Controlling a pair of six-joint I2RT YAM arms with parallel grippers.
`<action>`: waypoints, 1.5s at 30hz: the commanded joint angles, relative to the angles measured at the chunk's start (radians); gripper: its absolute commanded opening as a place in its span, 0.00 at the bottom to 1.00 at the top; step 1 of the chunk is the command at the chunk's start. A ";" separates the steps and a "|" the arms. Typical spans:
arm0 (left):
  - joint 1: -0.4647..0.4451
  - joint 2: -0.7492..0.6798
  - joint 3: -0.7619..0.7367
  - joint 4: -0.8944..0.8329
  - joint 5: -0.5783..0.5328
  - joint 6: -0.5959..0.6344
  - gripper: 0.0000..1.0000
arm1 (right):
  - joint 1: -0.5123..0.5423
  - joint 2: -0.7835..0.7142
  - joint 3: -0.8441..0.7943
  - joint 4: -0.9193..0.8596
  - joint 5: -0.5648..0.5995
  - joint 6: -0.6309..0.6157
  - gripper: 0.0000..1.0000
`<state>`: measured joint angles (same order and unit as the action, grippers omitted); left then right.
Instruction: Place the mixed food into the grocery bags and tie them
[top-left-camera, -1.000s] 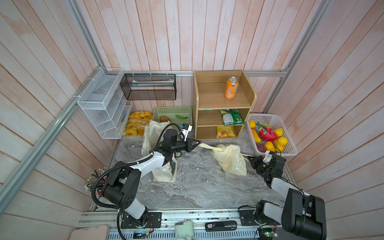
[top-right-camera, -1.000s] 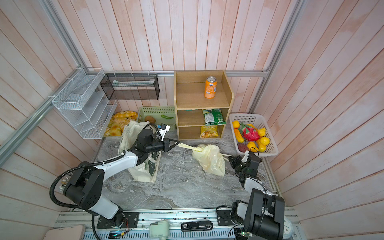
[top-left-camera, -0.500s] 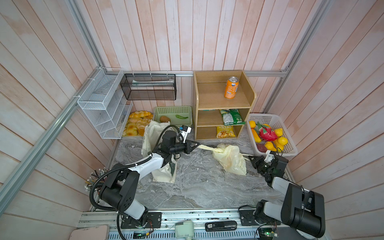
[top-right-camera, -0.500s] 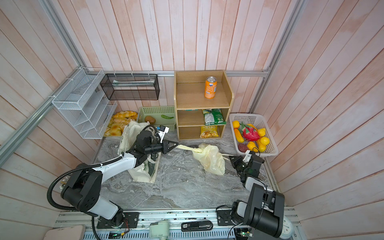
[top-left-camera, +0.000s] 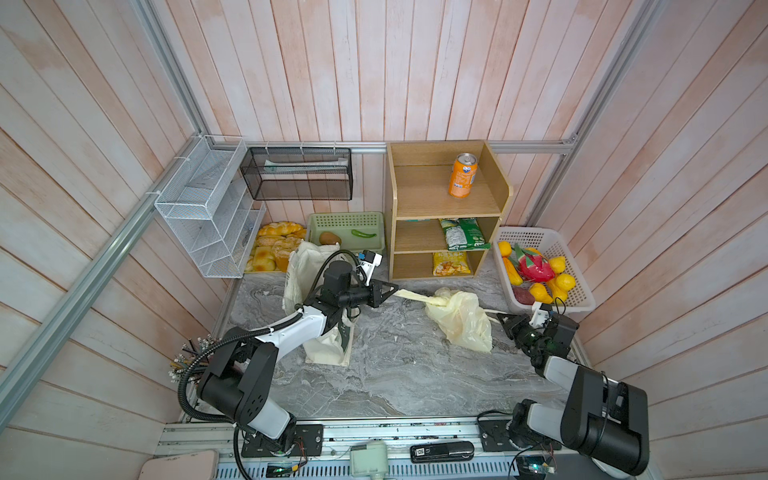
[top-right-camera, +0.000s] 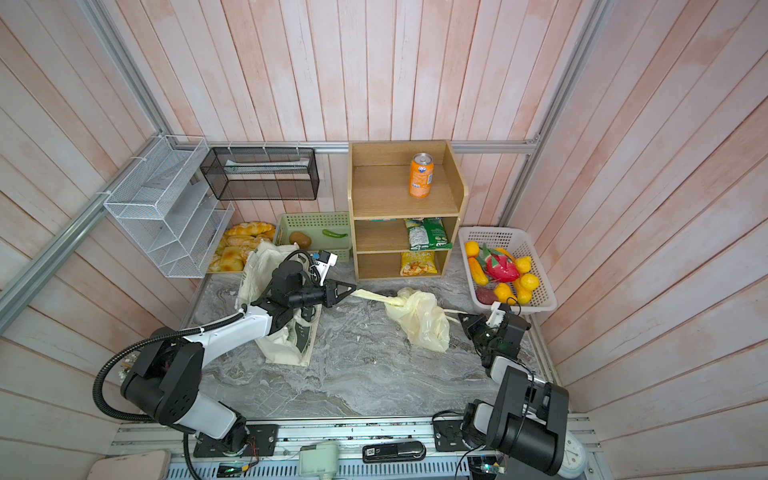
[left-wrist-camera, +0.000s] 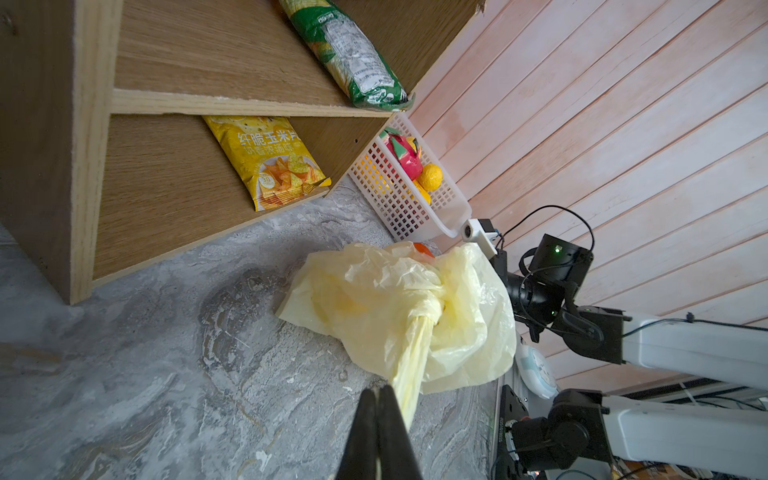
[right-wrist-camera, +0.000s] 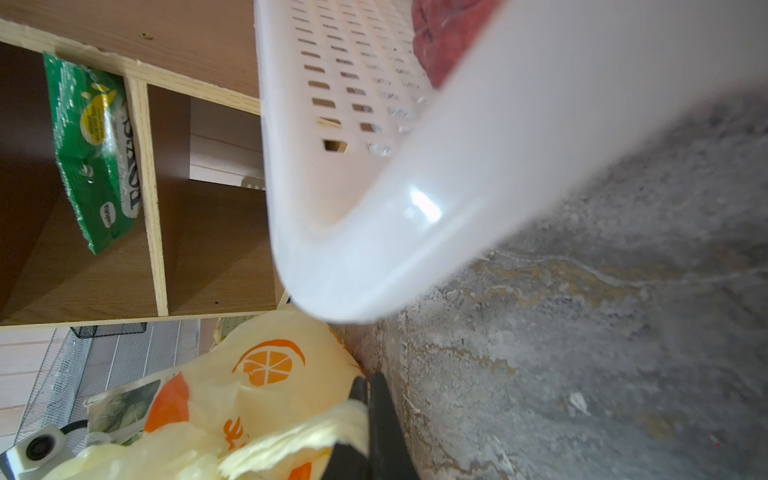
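Nearby, a wooden shelf (top-left-camera: 444, 199) is standing at the back of the desk (top-left-camera: 395, 374). It is carrying an orange can (top-left-camera: 462, 175) on top, a green packet (top-left-camera: 463, 233) in the middle and a yellow packet (top-left-camera: 451, 264) at the bottom. A white basket (top-left-camera: 532, 239) of fruit is sitting to its right. The basket's corner is filling much of the right wrist view, just beside the right hand (top-left-camera: 498, 318). A green basket (top-left-camera: 345, 216) and bread rolls (top-left-camera: 270, 249) are lying to the shelf's left.

The left arm is reaching out low over the cloth bag (top-left-camera: 297, 270), which is slumping beneath it. The left hand (top-left-camera: 394, 289) is clamping one twisted handle of the plastic bag (top-left-camera: 461, 320). The right arm is folding low by the desk's right edge, and the right hand is pinching the other handle. Both handles are stretching away from a knot.

The plastic bag is lying on the desk between the two hands, bulging, with its contents blurring behind the plastic. The inside of the cloth bag is hiding from every view.
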<state>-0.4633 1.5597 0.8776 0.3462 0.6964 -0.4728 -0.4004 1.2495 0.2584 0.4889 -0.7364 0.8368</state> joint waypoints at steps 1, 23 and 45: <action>0.051 -0.027 -0.003 -0.009 -0.057 0.028 0.00 | -0.043 0.011 0.007 -0.032 0.113 -0.010 0.00; 0.013 0.003 0.131 -0.009 0.011 0.025 0.00 | 0.444 -0.223 0.342 -0.489 0.444 -0.360 0.00; -0.132 0.131 0.267 -0.068 -0.026 0.063 0.00 | 0.711 -0.135 0.442 -0.385 0.468 -0.366 0.00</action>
<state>-0.5949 1.6875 1.1412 0.2890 0.6960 -0.4404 0.3073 1.0977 0.6952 0.0837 -0.2955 0.4713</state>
